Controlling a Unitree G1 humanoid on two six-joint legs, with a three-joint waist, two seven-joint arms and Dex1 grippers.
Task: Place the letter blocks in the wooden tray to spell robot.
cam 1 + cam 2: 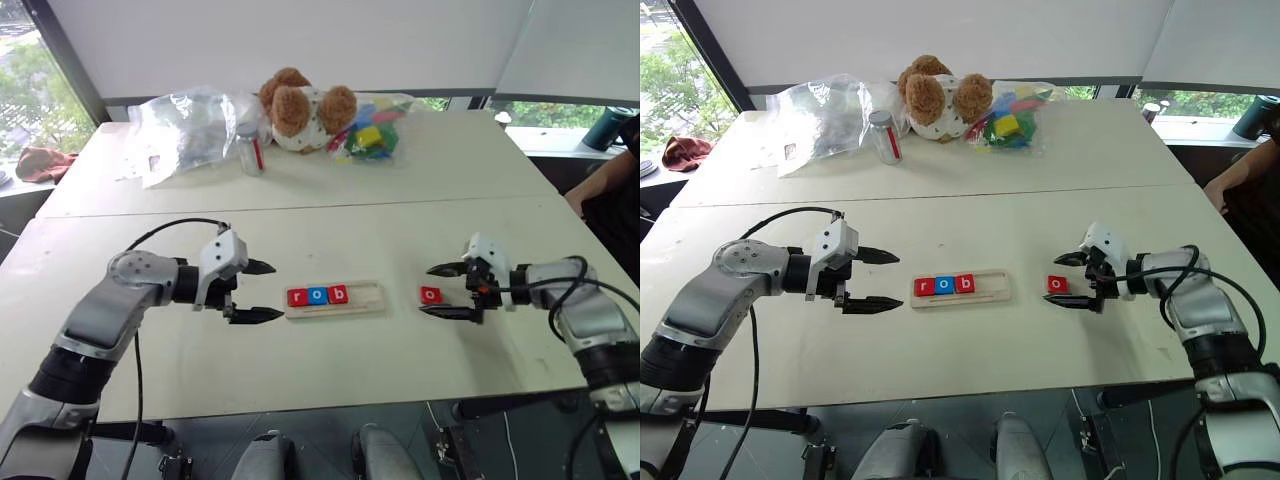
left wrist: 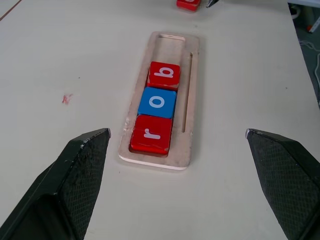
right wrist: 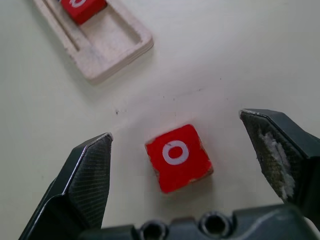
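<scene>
Red and lettered with a white o, the loose letter block lies flat on the desk, off the right-hand end of the wooden tray and apart from it. The tray lies with its long axis running left to right in front of the robot; its left part already holds a red r, a blue o and a red b side by side, and the right part of its groove is bare.

The right end effector is released, jaws wide, and points toward the tray with the loose o just ahead of it; in the right wrist view the block sits between the two fingers, touching neither. This arm is plainly the nearer one. The block's way to the free slot next to the b runs along the tray's long axis, toward the robot's left.

The left end effector is also released and empty, hovering just off the tray's left end, aimed along it.

I cannot see a block with t.
</scene>
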